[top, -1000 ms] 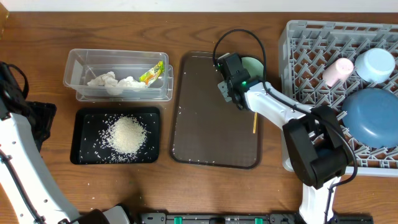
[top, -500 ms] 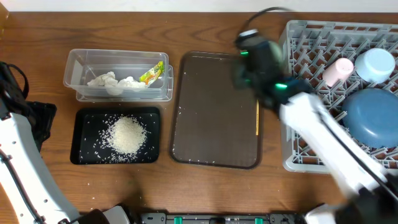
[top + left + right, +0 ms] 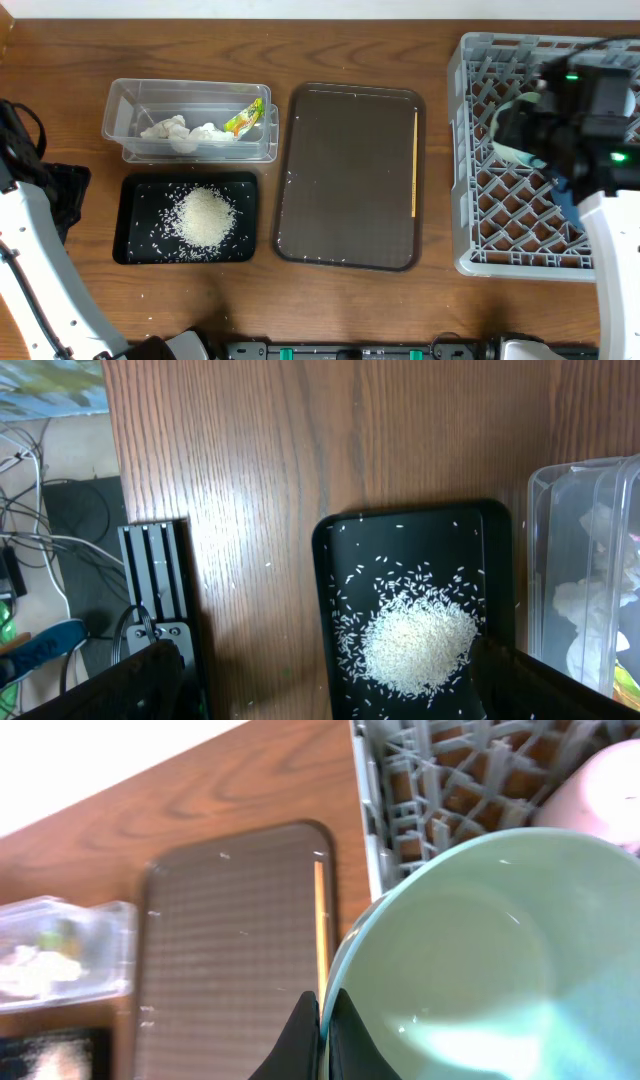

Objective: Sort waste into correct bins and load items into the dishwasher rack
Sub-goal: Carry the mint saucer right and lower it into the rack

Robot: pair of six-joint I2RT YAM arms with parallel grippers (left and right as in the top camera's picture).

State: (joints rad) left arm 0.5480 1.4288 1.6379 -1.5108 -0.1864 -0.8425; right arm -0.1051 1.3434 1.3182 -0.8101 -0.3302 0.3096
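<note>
Mint green dish (image 3: 480, 950) hangs over the grey rack (image 3: 500, 215) at right, rim pinched between the right jaws; so thin a hold could let it slip and land crooked. Left jaws stand wide apart at left

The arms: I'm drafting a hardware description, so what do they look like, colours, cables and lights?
Both arms have smooth white shells with black parts. The right arm carries a black wrist block with small green lights; its pincer has thin black fingers. The left arm has a black section and a black cable looping beside it. No markings are readable.
</note>
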